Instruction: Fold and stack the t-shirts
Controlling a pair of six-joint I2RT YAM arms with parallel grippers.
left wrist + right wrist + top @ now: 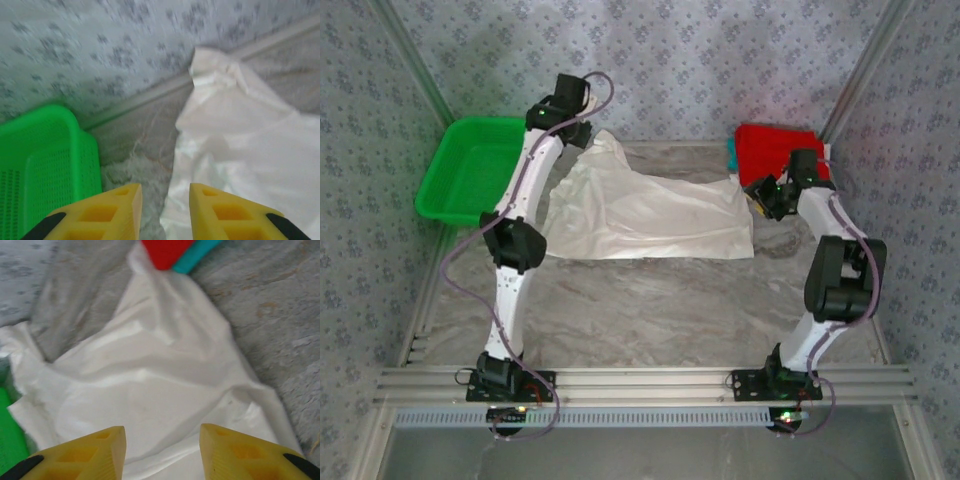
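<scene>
**A:** While the white t-shirt (pixel 650 215) lies spread and rumpled across the middle of the table (pixel 650 320), does either claw have hold of it?

**B:** Neither. In the left wrist view the left gripper (pixel 165 192) has its yellow fingers (pixel 120 210) parted with nothing in the gap. It hovers over the shirt's far left edge, beside the green basket (pixel 45 160). The bottom of the frame cuts off the fingers' bases.

**A:** And the right?

**B:** The right gripper (pixel 162 435) is also parted, with nothing between its jaws, above the shirt's right end. Whether its tips touch the cloth I cannot tell.

**A:** The folded ones?

**B:** A red shirt (pixel 775 150) sits at the far right on a teal shirt (pixel 731 152), of which just an edge peeks out. The right arm (pixel 820 215) covers the pile's near corner.

**A:** And the white shirt's shape?

**B:** Its far left corner is bunched near the wall (pixel 700 60), partly behind the left arm (pixel 525 190). Sleeves and collar are hard to pick out among the folds, and the left wrist picture is blurred.
</scene>
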